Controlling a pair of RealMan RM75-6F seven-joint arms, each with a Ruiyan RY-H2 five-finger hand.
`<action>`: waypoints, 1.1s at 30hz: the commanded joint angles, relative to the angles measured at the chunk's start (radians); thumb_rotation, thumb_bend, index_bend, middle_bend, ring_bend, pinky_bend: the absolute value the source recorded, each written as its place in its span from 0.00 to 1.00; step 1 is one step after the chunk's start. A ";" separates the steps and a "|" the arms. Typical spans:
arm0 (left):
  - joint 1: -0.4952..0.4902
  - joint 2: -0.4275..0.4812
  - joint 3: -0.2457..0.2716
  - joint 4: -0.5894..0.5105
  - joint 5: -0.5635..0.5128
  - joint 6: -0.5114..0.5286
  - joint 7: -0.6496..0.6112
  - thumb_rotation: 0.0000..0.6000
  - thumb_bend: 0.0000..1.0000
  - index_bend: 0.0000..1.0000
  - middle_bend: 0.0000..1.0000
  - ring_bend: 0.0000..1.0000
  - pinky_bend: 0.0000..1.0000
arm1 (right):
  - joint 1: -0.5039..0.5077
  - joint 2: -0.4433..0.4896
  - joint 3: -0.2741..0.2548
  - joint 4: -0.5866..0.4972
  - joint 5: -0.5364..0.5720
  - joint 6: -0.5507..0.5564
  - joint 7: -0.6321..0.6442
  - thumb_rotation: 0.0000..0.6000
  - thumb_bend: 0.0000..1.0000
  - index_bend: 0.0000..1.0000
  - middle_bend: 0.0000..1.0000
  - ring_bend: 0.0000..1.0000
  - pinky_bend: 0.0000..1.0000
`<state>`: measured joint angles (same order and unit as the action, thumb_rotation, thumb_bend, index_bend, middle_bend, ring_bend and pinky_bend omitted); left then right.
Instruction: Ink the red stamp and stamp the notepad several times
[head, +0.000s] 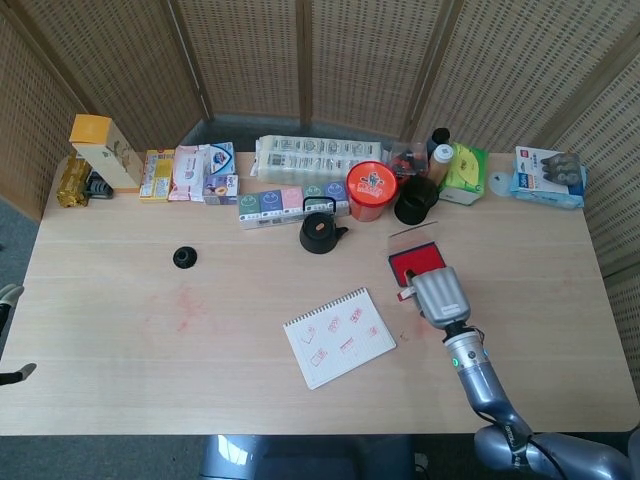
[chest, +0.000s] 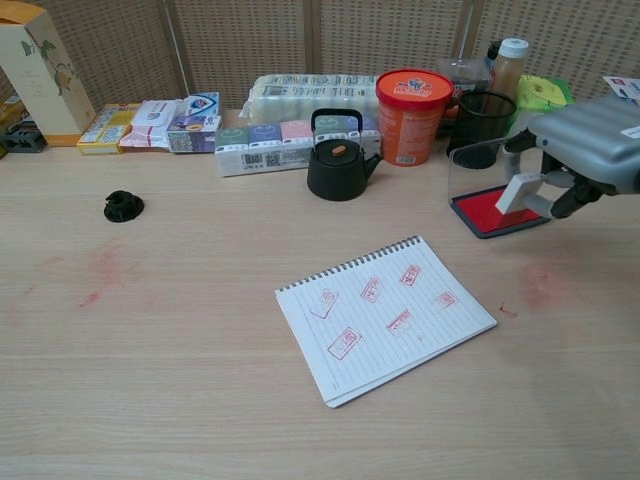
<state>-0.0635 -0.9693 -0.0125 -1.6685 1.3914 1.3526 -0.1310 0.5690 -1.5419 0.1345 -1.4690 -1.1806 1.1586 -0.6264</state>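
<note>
The spiral notepad (head: 338, 336) (chest: 383, 315) lies flat in the middle of the table and carries several red prints. My right hand (head: 438, 293) (chest: 590, 150) is off to its right and pinches the red stamp (head: 405, 294) (chest: 522, 192). The stamp hangs just above the near right edge of the open red ink pad (head: 415, 260) (chest: 490, 212); I cannot tell if it touches the pad. Of my left hand (head: 8, 300) only a sliver shows at the left edge of the head view, above the table's height.
A black kettle (head: 318, 232) (chest: 340, 160), an orange tub (chest: 408, 100) and a black cup (chest: 480, 128) stand behind the pad. Boxes and packets line the back edge. A small black knob (chest: 123, 206) sits at the left. Red smears mark the wood (chest: 540, 285).
</note>
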 joint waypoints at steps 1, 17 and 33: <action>0.001 0.000 0.000 0.000 0.002 0.002 0.000 1.00 0.00 0.00 0.00 0.00 0.11 | -0.010 0.006 -0.009 0.026 0.019 -0.013 0.003 1.00 0.58 0.80 1.00 1.00 1.00; 0.000 0.000 0.001 -0.002 0.002 0.001 0.004 1.00 0.00 0.00 0.00 0.00 0.11 | -0.036 -0.021 -0.017 0.209 0.133 -0.124 0.084 1.00 0.54 0.73 1.00 1.00 1.00; 0.002 -0.001 0.002 -0.002 0.003 0.005 0.006 1.00 0.00 0.00 0.00 0.00 0.11 | -0.042 -0.020 -0.020 0.199 0.121 -0.128 0.101 1.00 0.46 0.60 1.00 1.00 1.00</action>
<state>-0.0610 -0.9699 -0.0104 -1.6703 1.3947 1.3576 -0.1248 0.5270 -1.5618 0.1142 -1.2697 -1.0597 1.0309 -0.5255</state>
